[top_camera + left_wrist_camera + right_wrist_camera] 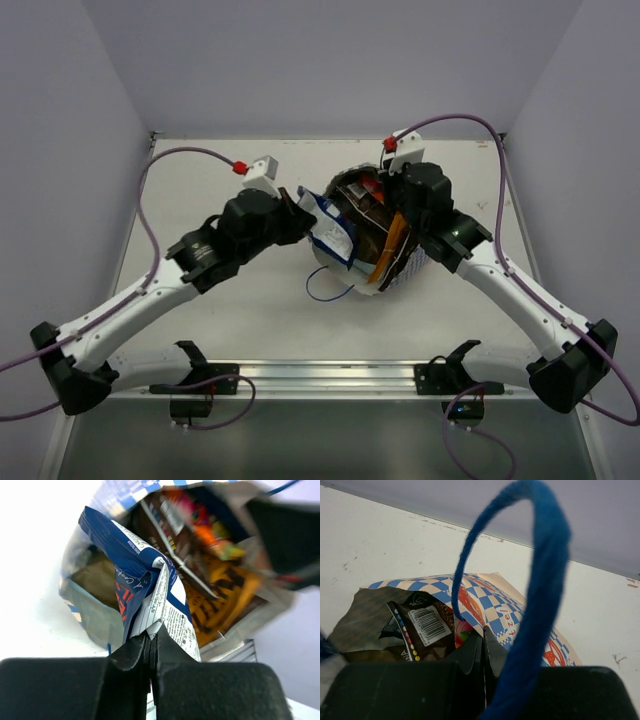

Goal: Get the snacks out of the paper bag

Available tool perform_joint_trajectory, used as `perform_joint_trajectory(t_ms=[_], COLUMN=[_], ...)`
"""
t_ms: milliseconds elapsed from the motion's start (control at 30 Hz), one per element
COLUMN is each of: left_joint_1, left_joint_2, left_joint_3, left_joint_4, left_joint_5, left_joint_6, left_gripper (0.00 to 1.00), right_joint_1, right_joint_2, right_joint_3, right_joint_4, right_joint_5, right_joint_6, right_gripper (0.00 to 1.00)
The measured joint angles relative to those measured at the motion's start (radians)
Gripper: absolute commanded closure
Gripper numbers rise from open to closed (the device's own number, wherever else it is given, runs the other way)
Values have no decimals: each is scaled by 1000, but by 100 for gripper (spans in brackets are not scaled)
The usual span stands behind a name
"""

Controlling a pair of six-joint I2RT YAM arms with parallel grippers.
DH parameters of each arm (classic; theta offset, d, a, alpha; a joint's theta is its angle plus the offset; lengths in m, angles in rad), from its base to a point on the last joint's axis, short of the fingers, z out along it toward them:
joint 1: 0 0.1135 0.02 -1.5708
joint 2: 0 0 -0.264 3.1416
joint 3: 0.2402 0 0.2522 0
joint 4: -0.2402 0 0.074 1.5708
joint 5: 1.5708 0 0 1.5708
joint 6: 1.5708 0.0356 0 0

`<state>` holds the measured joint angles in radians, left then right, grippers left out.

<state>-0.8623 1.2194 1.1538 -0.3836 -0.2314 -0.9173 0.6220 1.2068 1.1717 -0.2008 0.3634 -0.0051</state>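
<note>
The paper bag (398, 278) lies tipped at the table's middle, its mouth facing left. My left gripper (303, 228) is shut on the corner of a blue-and-white snack packet (332, 235) that sticks out of the mouth; the left wrist view shows the gripper (151, 639) clamping the packet (145, 585). Inside the bag (95, 622) are an orange packet (220, 595) and dark brown packets (165, 535). My right gripper (398, 210) is shut on the bag's checkered rim (495, 605), also seen in the right wrist view (484, 634), beside a dark brown packet (420, 625).
A blue cord handle (545, 580) loops in front of the right wrist camera; the other handle (322, 290) lies on the white table (250, 320). Grey walls enclose the table. A metal rail (330, 375) runs along the near edge.
</note>
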Motion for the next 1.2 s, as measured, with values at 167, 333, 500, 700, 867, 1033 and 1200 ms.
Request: perform_joint_trajectory(t_ms=[167,333,500,700,867,1033,1200], left_joint_1=[202,585,874,1009,1070,1089,967], left_joint_2=[-228,-248,17,470,651,625,326], left_joint_3=[45,36,10,106,181,160,-57], left_joint_4=[-142,-153,21,233,416,509,484], left_joint_5=[-12,11,154,266,349,426,445], left_joint_6=[78,187,242,245,237,217,192], left_gripper=[100,100,100,100,11,0,1], right_joint_1=[0,0,0,0,0,0,0], right_joint_2=[-11,-26,-35,-37,-35,-35,-35], right_joint_3=[-16,-17,-17,-16,-16,-16,-13], right_joint_4=[0,-10,-24,-32,-32,-33,-42], right_joint_5=[13,11,3,-26,-44,-48,-49], right_joint_6=[-10,-11,-11,-10,-10,-11,-11], right_gripper=[100,100,100,100,100,100,100])
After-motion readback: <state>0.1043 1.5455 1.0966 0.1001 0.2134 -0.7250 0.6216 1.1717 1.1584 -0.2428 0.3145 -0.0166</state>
